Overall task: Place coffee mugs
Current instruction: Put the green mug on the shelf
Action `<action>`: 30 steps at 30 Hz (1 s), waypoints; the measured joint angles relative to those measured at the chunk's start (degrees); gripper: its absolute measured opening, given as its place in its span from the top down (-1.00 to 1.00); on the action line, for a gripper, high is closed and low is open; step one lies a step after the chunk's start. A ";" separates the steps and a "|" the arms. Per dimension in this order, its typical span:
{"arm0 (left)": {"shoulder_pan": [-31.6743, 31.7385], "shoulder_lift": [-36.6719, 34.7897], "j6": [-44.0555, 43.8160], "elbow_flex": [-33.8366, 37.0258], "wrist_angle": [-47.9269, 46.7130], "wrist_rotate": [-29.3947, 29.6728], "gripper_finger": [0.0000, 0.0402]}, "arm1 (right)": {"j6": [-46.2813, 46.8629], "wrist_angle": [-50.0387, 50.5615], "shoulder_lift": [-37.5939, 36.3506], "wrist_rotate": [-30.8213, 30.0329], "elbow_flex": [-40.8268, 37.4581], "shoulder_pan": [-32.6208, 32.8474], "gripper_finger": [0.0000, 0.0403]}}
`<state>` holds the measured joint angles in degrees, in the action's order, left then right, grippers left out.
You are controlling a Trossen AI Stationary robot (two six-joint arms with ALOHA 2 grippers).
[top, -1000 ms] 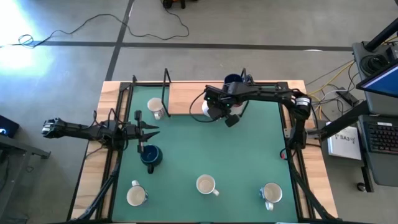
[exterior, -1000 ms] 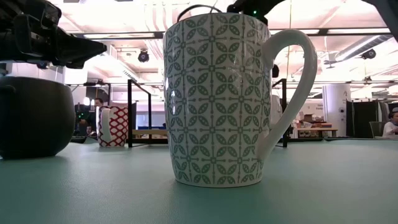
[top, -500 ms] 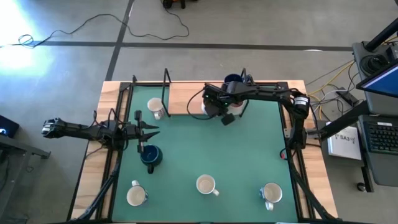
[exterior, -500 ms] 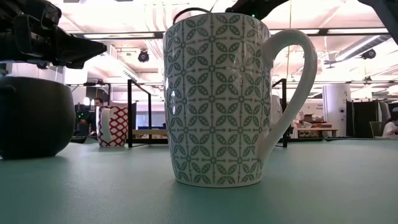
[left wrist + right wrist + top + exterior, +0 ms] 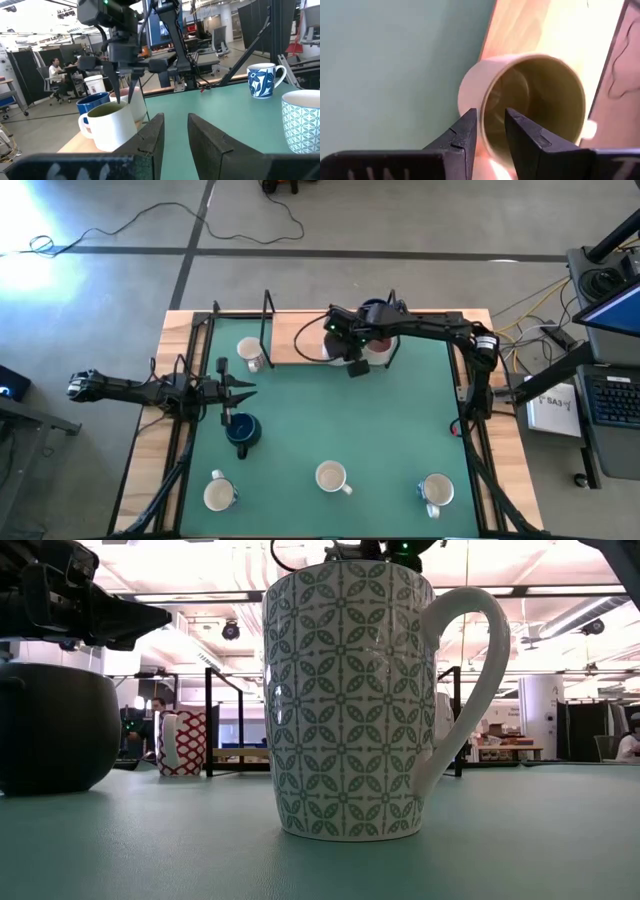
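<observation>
Two dark fingers of the right gripper (image 5: 490,120) stand a narrow gap apart and hold nothing; they point down at the near rim of the olive-green mug (image 5: 535,105), and the gap between them looks into its olive inside. From the left wrist view the tips hang just above that mug's rim, clear of it as far as can be seen. The mug stands upright on the wooden strip (image 5: 300,340) at the back edge of the green mat (image 5: 350,420), near the middle of the table's far side. Just behind it stands a dark blue mug (image 5: 92,102), with a white mug (image 5: 95,82) in front of that.

On the left side of the table the left gripper (image 5: 175,117) is held well above the mat, its fingers a little apart with nothing between them. A second dark blue mug (image 5: 242,430) sits just in front of it. A red-patterned mug (image 5: 250,352) stands at the back left, beside a black upright frame (image 5: 268,320). Along the front of the mat three pale mugs stand well apart: one at the left (image 5: 220,495), a green-patterned mug (image 5: 345,700) in the middle, and one at the right (image 5: 436,492)
</observation>
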<state>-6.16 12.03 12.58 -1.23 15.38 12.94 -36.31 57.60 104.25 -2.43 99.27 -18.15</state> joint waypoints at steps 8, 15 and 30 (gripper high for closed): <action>-0.01 0.00 -0.01 -0.02 0.00 0.00 0.66 | 19.20 0.79 0.20 6.28 0.87 0.04 0.50; -0.01 0.00 -0.02 -0.02 0.00 -0.01 0.66 | 19.83 -0.18 1.52 5.41 0.94 0.13 0.43; -0.01 0.02 -0.02 0.00 0.00 -0.01 0.66 | 19.33 -0.96 2.21 3.71 1.61 -0.19 0.44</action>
<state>-6.17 12.05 12.56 -1.23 15.38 12.93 -16.98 56.64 106.46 1.28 100.88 -18.34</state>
